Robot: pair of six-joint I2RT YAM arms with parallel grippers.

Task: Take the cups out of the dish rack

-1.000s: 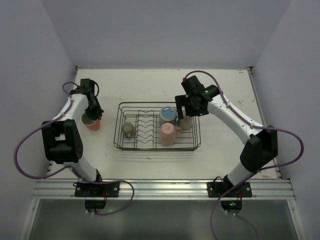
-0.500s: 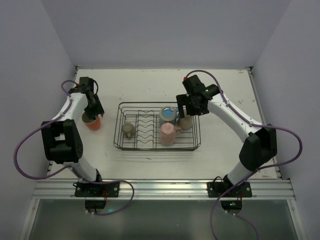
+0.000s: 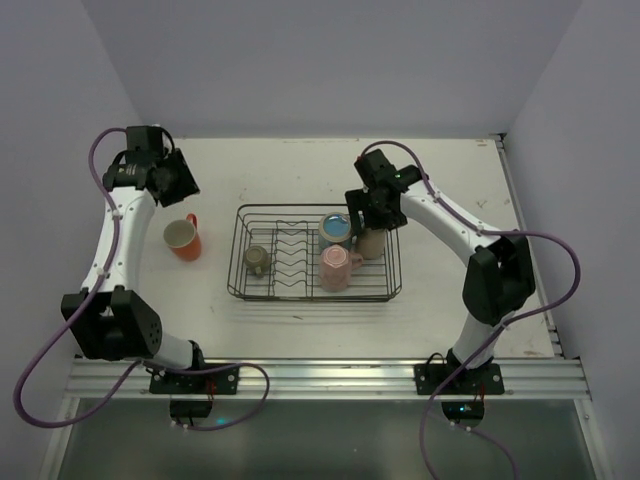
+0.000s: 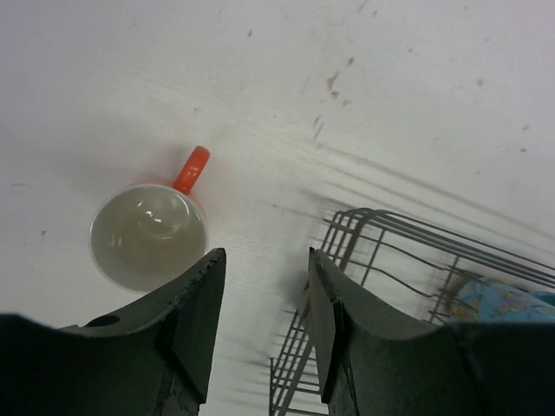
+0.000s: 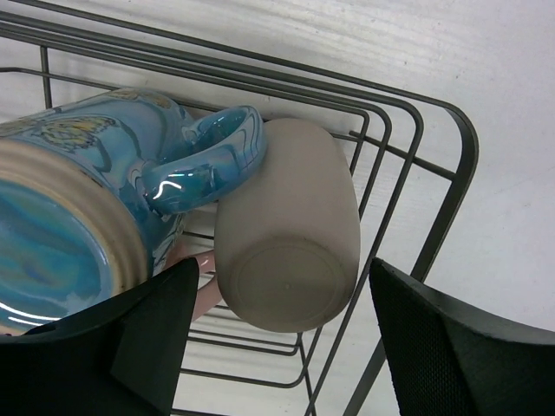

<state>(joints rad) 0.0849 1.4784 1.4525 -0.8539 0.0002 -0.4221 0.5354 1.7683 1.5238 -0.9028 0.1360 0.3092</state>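
Note:
The orange mug point(image 3: 183, 238) stands upright on the table left of the black wire dish rack point(image 3: 314, 295); it also shows in the left wrist view point(image 4: 149, 235). My left gripper point(image 3: 172, 180) is open and empty, raised above and behind it. In the rack lie the light blue mug point(image 3: 336, 230), the pink mug point(image 3: 334, 268), the olive-grey mug point(image 3: 256, 260) and the beige mug point(image 3: 371, 244). My right gripper point(image 3: 368, 213) is open over the rack's right end, its fingers either side of the upturned beige mug point(image 5: 286, 225) beside the blue mug point(image 5: 78, 199).
The rack's plate dividers point(image 3: 290, 255) stand in its middle. The rack's wire rim point(image 5: 434, 156) runs close to my right finger. The table's back wall lies just behind my left gripper.
My left gripper has let go of the orange mug and risen up and back to the left. My right gripper has shifted slightly over the beige mug.

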